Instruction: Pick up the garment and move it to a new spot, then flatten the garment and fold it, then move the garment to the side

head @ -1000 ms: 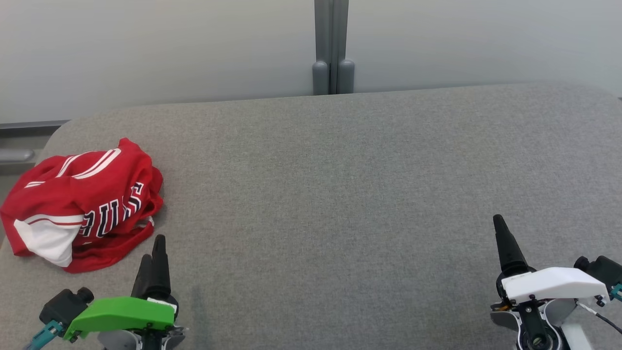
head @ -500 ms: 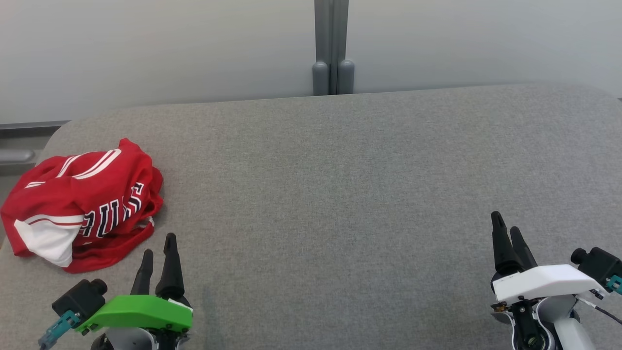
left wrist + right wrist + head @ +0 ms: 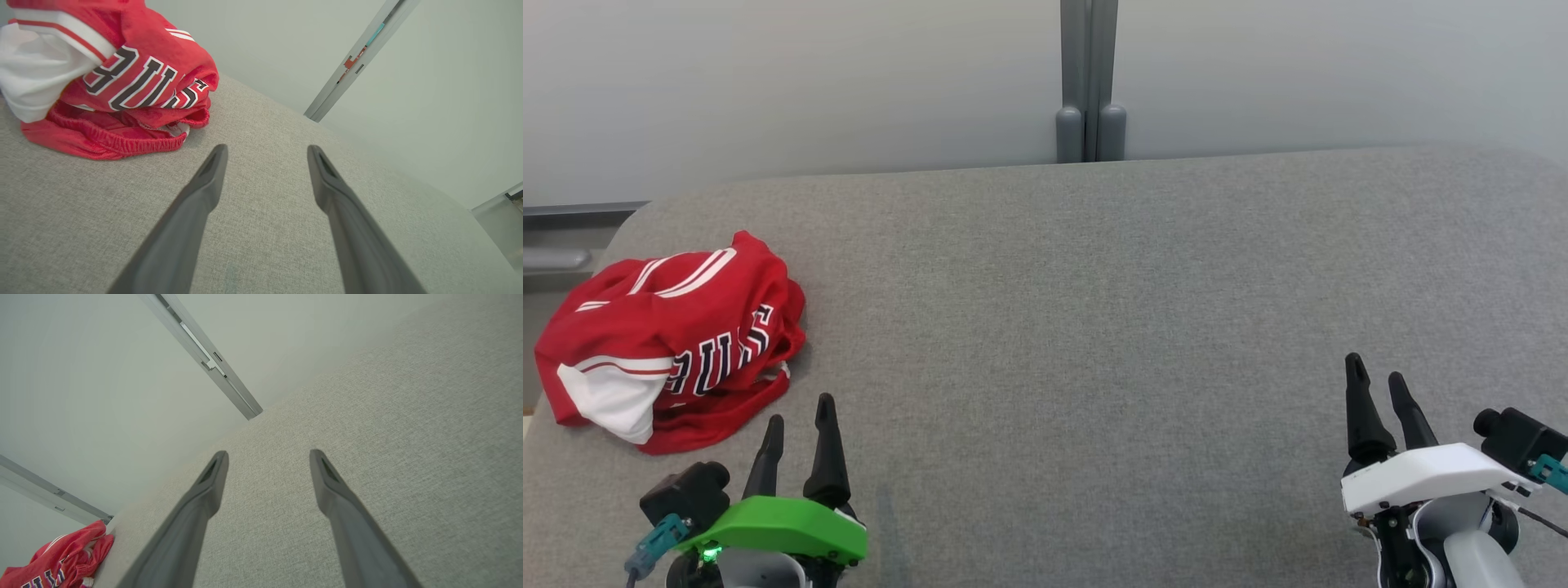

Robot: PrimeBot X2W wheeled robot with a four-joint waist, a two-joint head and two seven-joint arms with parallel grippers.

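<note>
Behind, pale wall (image 3: pixel 849 82) beyond grey fabric surface (image 3: pixel 1094 327)

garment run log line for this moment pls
stage: pre-grasp | garment: crumpled, left end of grey surface, untouched | left hand: open, beside garment, not touching | right hand: open, empty

Left pincer (image 3: pixel 800 407) low at left, jaws spread — right pincer (image 3: pixel 1376 367) likewise, empty.
</note>
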